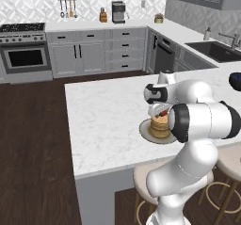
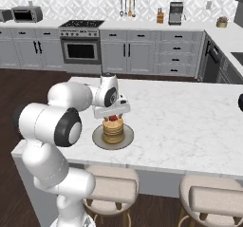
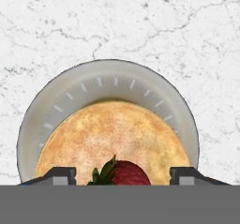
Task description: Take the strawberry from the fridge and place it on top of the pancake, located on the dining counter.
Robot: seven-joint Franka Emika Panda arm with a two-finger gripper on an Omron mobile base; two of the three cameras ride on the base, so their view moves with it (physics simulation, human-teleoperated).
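A stack of golden pancakes (image 3: 112,134) lies on a round grey plate (image 3: 61,96) on the white marble dining counter (image 1: 103,120). The small red strawberry (image 3: 124,174) with green leaves sits on top of the pancake stack (image 2: 113,128). My gripper (image 3: 123,174) hangs just above it, pointing down and open. Its two dark fingertips (image 3: 63,174) stand wide apart, with a gap on either side of the fruit. From the base views the strawberry (image 2: 113,118) peeks out right under the hand (image 1: 157,110).
Round beige stools (image 2: 111,185) stand under the counter's near edge. A dark rounded object (image 1: 235,80) sits at the counter's far right. Behind are the stove (image 2: 80,45), grey cabinets and a sink (image 1: 214,50).
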